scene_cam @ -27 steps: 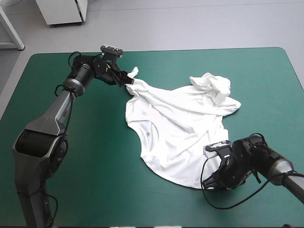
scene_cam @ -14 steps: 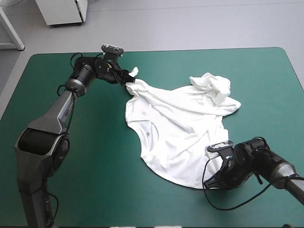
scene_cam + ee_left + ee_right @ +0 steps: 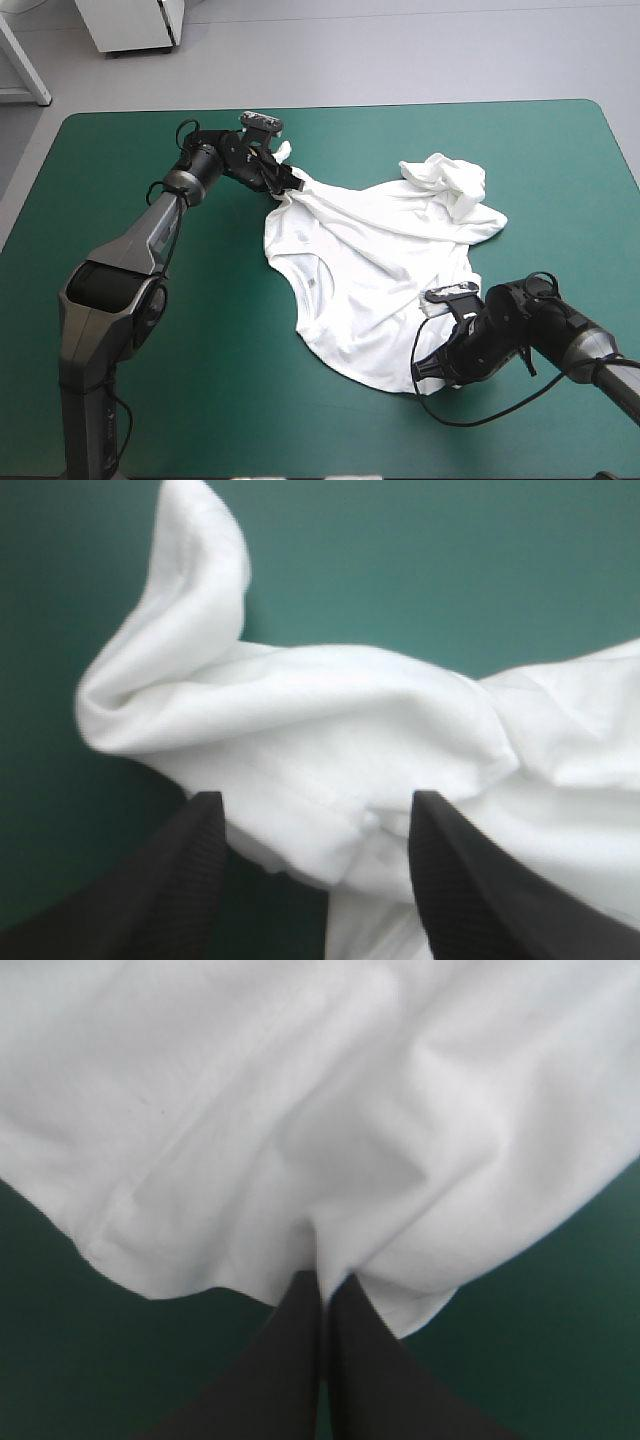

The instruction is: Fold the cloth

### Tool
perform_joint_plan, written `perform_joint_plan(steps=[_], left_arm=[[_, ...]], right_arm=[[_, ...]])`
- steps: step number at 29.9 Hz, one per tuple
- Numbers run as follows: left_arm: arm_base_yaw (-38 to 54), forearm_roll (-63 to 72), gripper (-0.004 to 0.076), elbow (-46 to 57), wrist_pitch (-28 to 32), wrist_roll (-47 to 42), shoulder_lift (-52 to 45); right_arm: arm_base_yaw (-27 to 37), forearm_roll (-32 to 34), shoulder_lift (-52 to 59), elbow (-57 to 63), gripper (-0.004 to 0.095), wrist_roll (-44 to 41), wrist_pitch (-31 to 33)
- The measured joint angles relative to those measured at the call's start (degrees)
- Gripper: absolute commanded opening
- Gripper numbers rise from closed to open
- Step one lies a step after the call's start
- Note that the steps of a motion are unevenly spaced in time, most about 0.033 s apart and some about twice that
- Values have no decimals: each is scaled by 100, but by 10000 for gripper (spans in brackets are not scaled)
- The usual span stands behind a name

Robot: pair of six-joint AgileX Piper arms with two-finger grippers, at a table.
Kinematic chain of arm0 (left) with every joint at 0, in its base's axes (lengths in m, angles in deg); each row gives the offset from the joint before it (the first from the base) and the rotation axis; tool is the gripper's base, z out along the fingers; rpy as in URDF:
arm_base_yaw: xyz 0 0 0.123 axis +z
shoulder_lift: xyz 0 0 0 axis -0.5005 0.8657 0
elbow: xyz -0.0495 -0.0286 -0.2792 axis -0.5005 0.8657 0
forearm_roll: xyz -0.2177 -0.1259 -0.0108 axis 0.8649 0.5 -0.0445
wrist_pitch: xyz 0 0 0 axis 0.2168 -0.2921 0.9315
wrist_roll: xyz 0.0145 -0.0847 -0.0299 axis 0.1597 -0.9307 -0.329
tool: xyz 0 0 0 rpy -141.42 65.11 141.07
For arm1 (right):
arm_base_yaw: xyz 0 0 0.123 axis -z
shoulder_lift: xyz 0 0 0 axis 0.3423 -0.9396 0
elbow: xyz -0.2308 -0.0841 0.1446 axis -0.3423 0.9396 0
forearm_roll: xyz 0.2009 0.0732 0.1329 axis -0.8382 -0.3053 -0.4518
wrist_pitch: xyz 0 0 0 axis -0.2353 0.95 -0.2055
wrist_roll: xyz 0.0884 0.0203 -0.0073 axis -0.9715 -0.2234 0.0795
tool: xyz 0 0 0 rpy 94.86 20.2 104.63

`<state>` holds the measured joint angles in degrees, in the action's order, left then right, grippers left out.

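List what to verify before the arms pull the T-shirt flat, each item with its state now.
1. Right gripper shut on the T-shirt at its near hem: ok.
2. Left gripper shut on the T-shirt: not ok; its fingers stand apart, a fold between them.
3. T-shirt lying flat: not ok; wrinkled, heaped at its far right end.
4. T-shirt wholly on the table: ok.
5. Right gripper holds one layer only: cannot tell.

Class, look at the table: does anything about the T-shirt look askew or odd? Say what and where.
The T-shirt lies askew and wrinkled, not flat. Its far right part is bunched into a heap, and a corner twists up beside the open left hand.
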<state>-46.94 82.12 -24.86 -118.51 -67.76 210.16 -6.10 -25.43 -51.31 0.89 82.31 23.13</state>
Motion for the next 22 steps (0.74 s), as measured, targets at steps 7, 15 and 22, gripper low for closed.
perform_joint_plan(steps=[7, 15, 22], left_arm=[[-67, 146, 253, -12, 9, 15, 408], [-67, 150, -9, -30, 79, 15, 440], [-67, -110, -9, -370, -510, 15, 496]], right_arm=[[0, -25, 0, -5, -19, -68, 109], [0, -54, 0, -5, -19, -121, 125], [0, -47, 52, -83, -19, -126, 303]])
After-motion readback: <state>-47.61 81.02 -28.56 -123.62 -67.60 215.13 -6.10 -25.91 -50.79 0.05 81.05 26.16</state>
